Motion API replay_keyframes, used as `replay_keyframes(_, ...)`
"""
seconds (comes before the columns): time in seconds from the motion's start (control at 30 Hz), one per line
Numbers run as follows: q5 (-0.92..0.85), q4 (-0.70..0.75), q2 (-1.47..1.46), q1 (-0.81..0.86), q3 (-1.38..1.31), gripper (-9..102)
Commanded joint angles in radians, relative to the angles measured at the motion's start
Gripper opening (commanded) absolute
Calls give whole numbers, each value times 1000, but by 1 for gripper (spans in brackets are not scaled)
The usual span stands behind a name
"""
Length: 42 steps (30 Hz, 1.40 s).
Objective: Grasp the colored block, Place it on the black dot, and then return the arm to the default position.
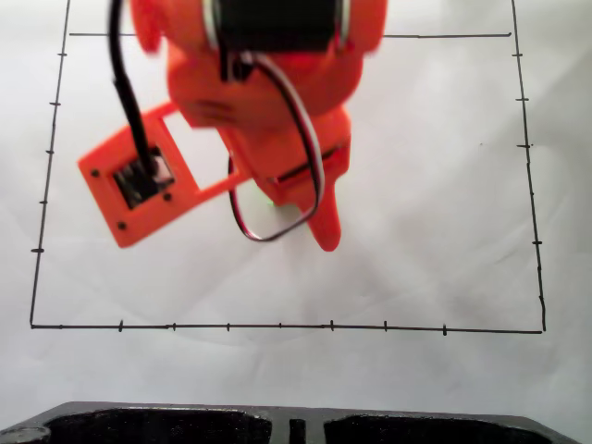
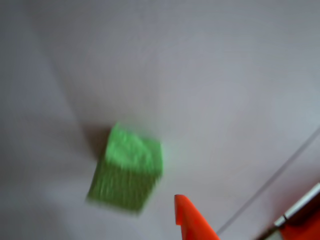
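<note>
Orange fingertip point(image 2: 186, 215) pokes up from the bottom edge of the blurred wrist view, its point just right of the block point(image 2: 129, 172) and not touching it. The block is a bright green cube lying alone on white paper point(image 2: 210, 75), tilted in the frame, with a soft shadow on its upper left side. A thin black line point(image 2: 280, 172) runs diagonally across the lower right corner of that view, and more orange plastic with a pale strip sits in the very corner.

In the fixed view, a dark tray edge point(image 1: 296, 421) lies nearest the camera along the bottom. Beyond it comes the paper's drawn border point(image 1: 277, 326), a black rectangle with small tick marks. Inside the rectangle the arm point(image 1: 268, 83) reaches down from the top edge, its camera mount point(image 1: 139, 185) sticking out to the left with a black cable running up from it. A looped cable hangs by the gripper point(image 1: 305, 217), whose pointed finger ends low and right of centre. A faint green glint shows just under the gripper body, where the block is mostly hidden.

Whether the fingers are spread or pressed together I cannot tell; the block is not pinched in the wrist view.
</note>
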Motion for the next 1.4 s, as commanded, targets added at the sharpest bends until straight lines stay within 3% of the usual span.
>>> replay_keyframes(0.0,-3,2,126,8,-29,48)
replay_keyframes(0.43,40,51,541,8,173,30)
replay_keyframes(0.67,103,35,752,9,316,0)
replay_keyframes(0.9,98,-23,1003,8,523,0)
replay_keyframes(1.17,144,57,1312,-29,707,0)
replay_keyframes(1.37,112,6,1468,-55,799,0)
